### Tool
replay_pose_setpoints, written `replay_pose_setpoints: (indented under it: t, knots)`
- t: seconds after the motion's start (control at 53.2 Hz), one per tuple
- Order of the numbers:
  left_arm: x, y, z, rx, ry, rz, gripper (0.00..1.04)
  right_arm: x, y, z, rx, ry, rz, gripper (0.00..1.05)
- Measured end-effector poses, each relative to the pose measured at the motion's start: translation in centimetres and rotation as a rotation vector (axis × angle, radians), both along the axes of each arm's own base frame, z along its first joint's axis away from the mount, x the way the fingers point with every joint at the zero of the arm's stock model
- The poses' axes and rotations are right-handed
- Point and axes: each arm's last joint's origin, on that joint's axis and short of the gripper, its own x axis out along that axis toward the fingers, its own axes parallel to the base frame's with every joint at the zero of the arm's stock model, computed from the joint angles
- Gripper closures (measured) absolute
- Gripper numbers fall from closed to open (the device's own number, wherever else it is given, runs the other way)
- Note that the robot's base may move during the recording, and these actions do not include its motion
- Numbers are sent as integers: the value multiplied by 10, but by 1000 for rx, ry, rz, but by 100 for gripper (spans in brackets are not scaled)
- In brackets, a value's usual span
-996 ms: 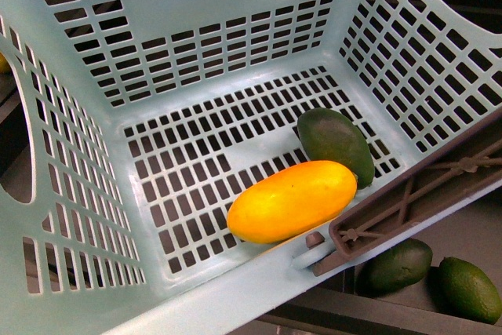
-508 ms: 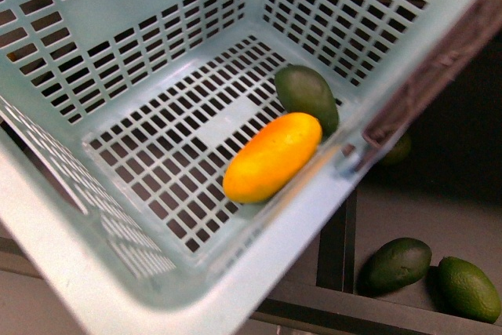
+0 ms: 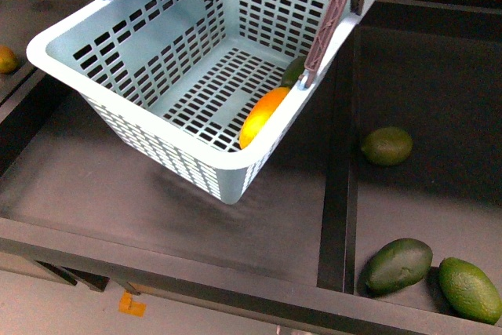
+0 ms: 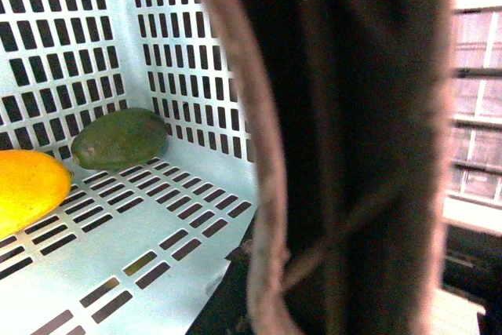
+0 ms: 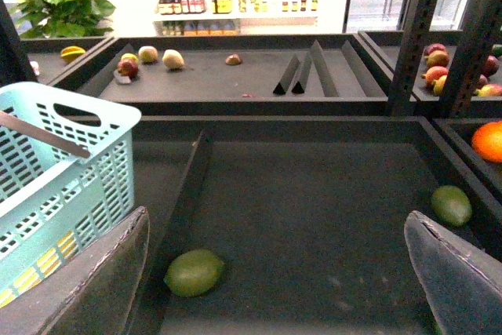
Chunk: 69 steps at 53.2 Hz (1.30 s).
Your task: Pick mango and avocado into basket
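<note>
The pale turquoise basket [image 3: 141, 119] hangs tilted in the air over the left dark shelf compartment, held by its brown handle [image 3: 333, 13]. Inside, the yellow-orange mango [image 3: 263, 115] lies against the lower wall, and the dark green avocado [image 3: 294, 72] is just behind it. In the left wrist view the handle [image 4: 345, 147] fills much of the picture, with my left gripper shut on it and its fingers hidden. That view also shows the mango [image 4: 27, 186] and avocado [image 4: 121, 139] on the slotted floor. My right gripper [image 5: 278, 272] is open and empty, to the right of the basket [image 5: 70, 170].
A raised divider [image 3: 337, 178] splits the shelf. The right compartment holds a pale green fruit [image 3: 387, 146] and two green avocados [image 3: 398, 265] [image 3: 469, 289]. A small orange fruit [image 3: 6, 59] lies at the far left. Racks with more fruit stand behind.
The basket, which filled the front view a second ago, has swung away from the camera and now hangs whole in view. Mango and avocado still lie at its lower side.
</note>
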Motion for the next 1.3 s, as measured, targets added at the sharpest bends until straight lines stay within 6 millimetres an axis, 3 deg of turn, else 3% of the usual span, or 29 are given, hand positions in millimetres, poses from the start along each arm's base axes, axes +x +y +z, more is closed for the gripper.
replay_pose_setpoints:
  t: [0.263,0.564,0.902,1.053,1.109,1.203,1.297]
  knots:
    - [38,16,-49,-31,30,162,100,0,0,0,0,0,0,9]
    - [43,22,-64,-79,17,207,100,0,0,0,0,0,0,9]
    - [30,34,-59,-82,41,264,44,0,0,0,0,0,0,9]
    - [10,49,-41,-83,41,303,19,0,0,0,0,0,0,9]
    - [-8,65,-28,-27,61,327,6,0,0,0,0,0,0,9]
    - [-31,90,-16,25,90,357,8,0,0,0,0,0,0,9]
    - [-34,96,-11,30,77,371,8,0,0,0,0,0,0,9]
